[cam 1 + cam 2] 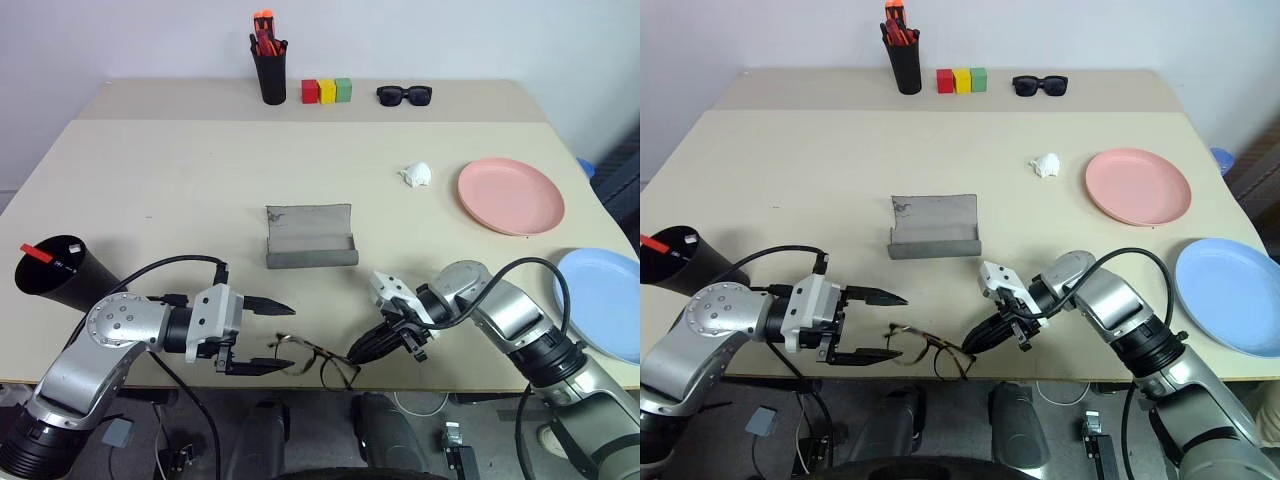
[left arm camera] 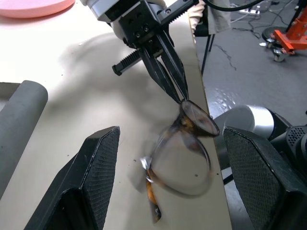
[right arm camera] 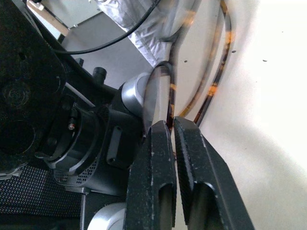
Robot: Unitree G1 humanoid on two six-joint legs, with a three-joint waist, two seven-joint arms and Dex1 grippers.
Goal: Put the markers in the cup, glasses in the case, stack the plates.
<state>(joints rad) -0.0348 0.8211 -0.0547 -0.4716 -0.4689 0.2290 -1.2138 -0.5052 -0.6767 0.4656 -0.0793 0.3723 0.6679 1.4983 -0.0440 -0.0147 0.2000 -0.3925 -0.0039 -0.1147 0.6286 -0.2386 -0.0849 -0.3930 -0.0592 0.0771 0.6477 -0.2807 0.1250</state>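
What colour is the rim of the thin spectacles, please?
Dark brown with amber tortoiseshell flecks on the thin spectacles; left wrist view.

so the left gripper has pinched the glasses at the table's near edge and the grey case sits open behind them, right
Not quite: the right gripper has its jaws pinched on the rim of the glasses, as the left wrist view shows. The left gripper stands open beside them. The glasses do lie at the table's near edge, and the grey case sits open behind them.

Left tool (image 1: 283, 338) agape, right tool (image 1: 357, 355) pinched.
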